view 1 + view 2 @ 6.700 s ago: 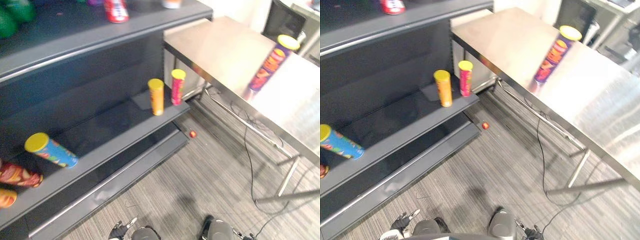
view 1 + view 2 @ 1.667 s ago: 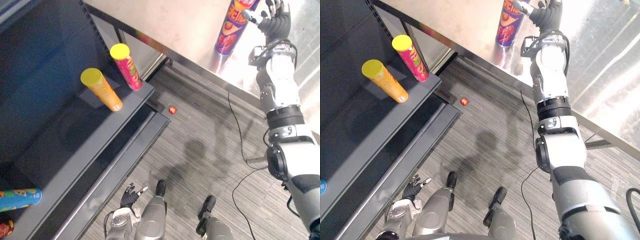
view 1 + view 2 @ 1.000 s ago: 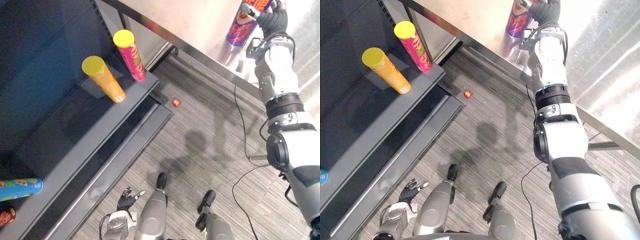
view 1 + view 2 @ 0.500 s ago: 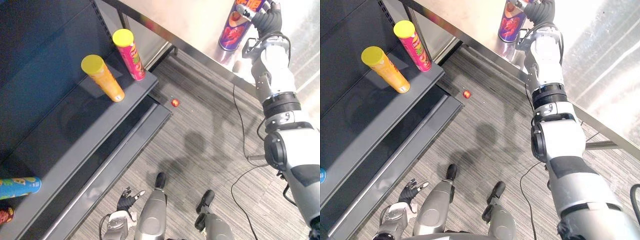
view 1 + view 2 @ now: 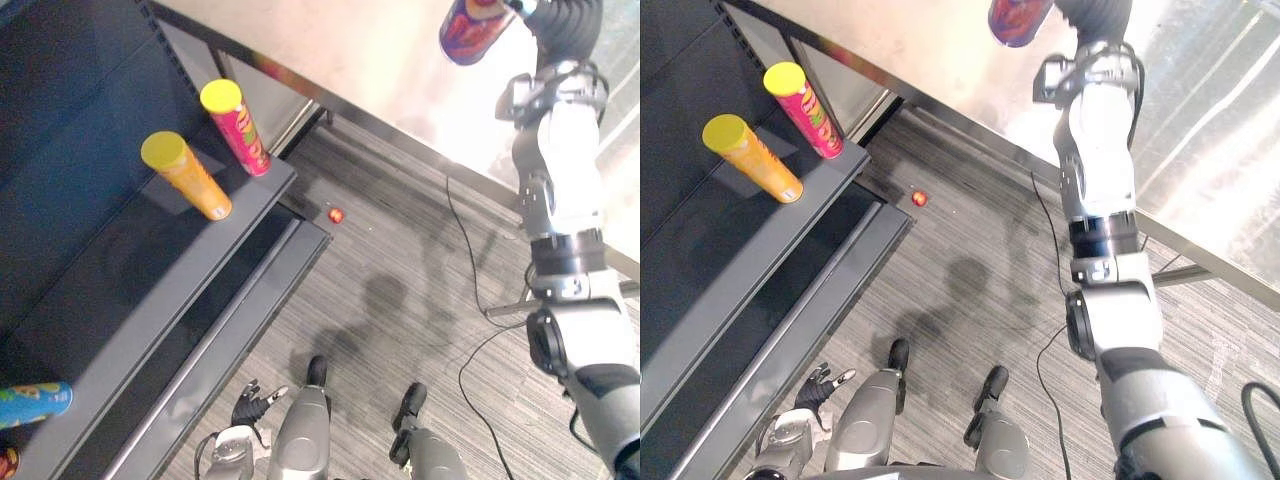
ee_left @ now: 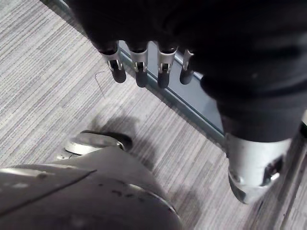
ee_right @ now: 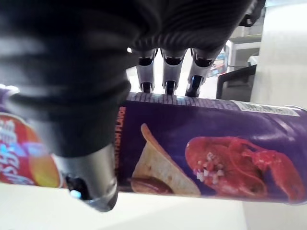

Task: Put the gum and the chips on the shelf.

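Closing round the purple chips can (image 7: 206, 153), the right hand (image 7: 165, 72) is completing the change from a moment ago. Then it was only reaching up beside the can as it stood on the steel surface (image 5: 330, 50); now its fingers are curling over the far side of the tube while the thumb is pressing on the near side. The can is tilting in that grasp, and its lower end seems to be hanging clear of the surface instead of standing on it, though the head camera has also swung a little, so part of the shift is the view's own. That suggests the chips are now being carried and that the pick-up is done. The carry across to the dark shelf (image 5: 120, 260) is the part still waiting.

An orange can (image 5: 185, 180) and a pink can (image 5: 235, 125) are standing upright near the shelf's end, with a blue can (image 5: 30, 403) also standing upright further along. A small red thing (image 5: 336, 215) is lying on the floor just beside the shelf's base; whether it is the gum I cannot tell.

The left hand (image 6: 139, 72) is hanging low by the floor, fingers loosely straight and holding nothing.
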Robot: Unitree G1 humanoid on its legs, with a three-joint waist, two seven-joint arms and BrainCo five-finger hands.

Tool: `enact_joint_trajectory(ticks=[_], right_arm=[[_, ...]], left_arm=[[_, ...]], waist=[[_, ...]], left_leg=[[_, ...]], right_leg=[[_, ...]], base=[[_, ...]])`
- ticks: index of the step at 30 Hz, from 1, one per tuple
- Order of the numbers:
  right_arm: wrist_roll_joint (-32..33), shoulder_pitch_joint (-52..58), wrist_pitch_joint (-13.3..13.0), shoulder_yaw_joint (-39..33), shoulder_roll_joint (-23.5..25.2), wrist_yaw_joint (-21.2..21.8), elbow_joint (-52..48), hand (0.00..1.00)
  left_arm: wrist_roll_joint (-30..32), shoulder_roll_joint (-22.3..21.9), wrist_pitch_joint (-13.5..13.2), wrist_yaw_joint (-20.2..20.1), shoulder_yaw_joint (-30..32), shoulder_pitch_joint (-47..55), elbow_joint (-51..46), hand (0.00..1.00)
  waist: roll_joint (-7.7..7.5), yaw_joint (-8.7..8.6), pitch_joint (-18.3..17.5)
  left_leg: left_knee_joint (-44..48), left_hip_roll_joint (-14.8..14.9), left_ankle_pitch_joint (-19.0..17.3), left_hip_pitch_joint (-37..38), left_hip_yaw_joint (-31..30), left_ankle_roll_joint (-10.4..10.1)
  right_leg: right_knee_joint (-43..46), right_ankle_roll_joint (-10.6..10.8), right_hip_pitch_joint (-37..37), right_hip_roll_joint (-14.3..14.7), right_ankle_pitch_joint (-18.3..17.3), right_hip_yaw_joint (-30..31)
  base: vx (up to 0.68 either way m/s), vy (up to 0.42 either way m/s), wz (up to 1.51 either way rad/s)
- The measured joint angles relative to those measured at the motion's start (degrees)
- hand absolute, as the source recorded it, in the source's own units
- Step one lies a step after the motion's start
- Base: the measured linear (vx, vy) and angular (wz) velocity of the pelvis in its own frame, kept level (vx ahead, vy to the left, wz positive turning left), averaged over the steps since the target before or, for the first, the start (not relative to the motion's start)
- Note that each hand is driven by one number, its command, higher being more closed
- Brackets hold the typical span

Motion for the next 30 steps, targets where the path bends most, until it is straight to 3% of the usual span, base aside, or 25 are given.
enact_joint_trajectory(ticks=[3,5,10,19,30], right_arm=[[0.04,9.02,0.01,0.34,0.39,1.62,-4.58,1.0],[0.1,15.07,0.0,0.33,2.06,3.21,-8.21,1.0],[0.24,27.59,-0.04,0.21,2.84,6.89,-15.65,1.0],[0.71,38.07,-0.62,-1.72,7.49,10.25,-21.23,1.0],[2.57,49.22,-0.7,-4.68,10.0,12.45,-27.33,1.0]], left_arm=[[1.74,-0.12,0.1,-0.31,0.52,1.8,0.27,0.0],[2.81,-0.16,0.2,-0.44,1.1,3.0,0.66,0.0],[4.48,-0.33,0.94,-1.0,1.97,3.78,2.48,0.0],[6.59,-0.2,1.25,-2.49,3.73,5.58,3.92,0.0],[6.59,-0.27,1.42,-2.79,4.89,6.9,4.62,0.0]], waist=[[-0.05,-0.79,-2.89],[-0.05,-2.19,-4.51],[-0.19,-2.87,-7.66],[-1.12,-4.76,-11.25],[-1.55,-5.63,-13.08]], left_leg=[[-1.19,-0.13,0.02,1.7,0.56,-0.01],[-2.16,-0.09,0.04,3.15,0.91,-0.03],[-3.95,0.01,0.17,5.57,1.86,-0.16],[-5.81,-0.31,1.01,7.95,2.19,-0.3],[-7.73,-0.63,1.41,10.83,4.16,-0.32]], right_leg=[[-0.44,0.01,0.76,0.05,0.0,0.73],[-0.76,0.01,1.57,0.2,0.0,1.35],[-1.38,0.01,2.76,0.35,0.0,2.26],[-1.36,0.02,3.96,0.11,-0.01,2.78],[-1.26,0.03,4.64,-0.18,-0.02,4.69]], base=[[0.05,0.0,-0.15],[0.05,0.0,-0.15],[0.01,-0.008,-0.1],[-0.01,0.0,-0.02],[-0.01,0.001,-0.09]])
